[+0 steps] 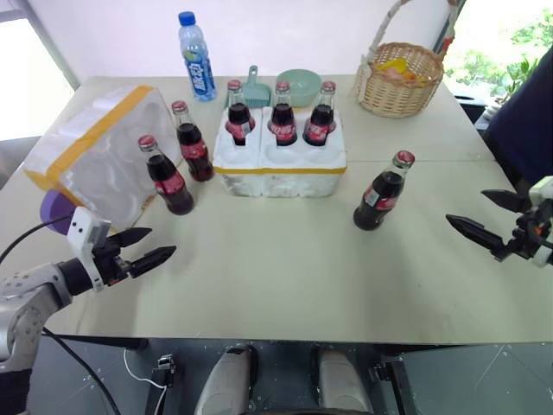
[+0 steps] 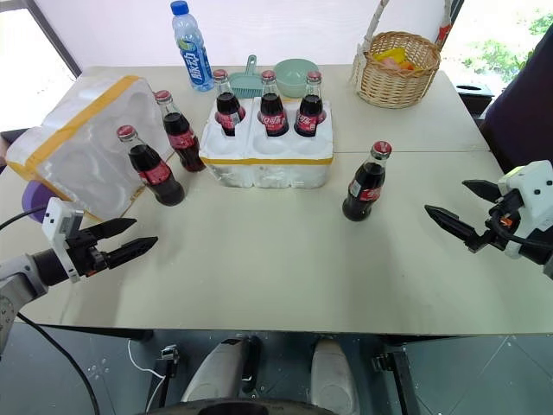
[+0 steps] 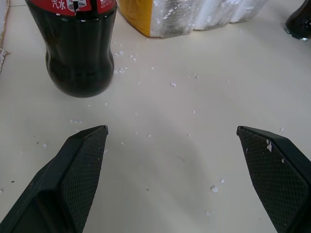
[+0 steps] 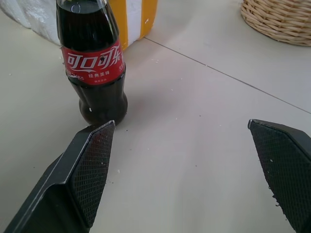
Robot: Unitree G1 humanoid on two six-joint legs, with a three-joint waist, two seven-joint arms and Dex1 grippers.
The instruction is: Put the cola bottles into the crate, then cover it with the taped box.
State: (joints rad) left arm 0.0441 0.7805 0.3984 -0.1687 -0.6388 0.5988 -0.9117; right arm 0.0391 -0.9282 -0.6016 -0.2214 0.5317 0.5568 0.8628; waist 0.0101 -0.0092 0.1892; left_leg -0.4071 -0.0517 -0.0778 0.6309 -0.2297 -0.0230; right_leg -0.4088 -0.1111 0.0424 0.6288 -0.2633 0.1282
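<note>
We are holding both claws wide and empty, the upright cola bottle (image 1: 381,194) standing on the counter (image 1: 285,268) nearest our right claw (image 1: 480,215), ahead and inward of it.

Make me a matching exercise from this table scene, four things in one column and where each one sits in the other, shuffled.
1. water bottle
2. wicker basket
3. taped box
4. lone cola bottle

A. on its side at the table's left edge
B. standing alone, right of the crate
C. far right of the table
D. far edge, left of the dustpan

Pairs: 1-D, 2-C, 3-A, 4-B
</note>
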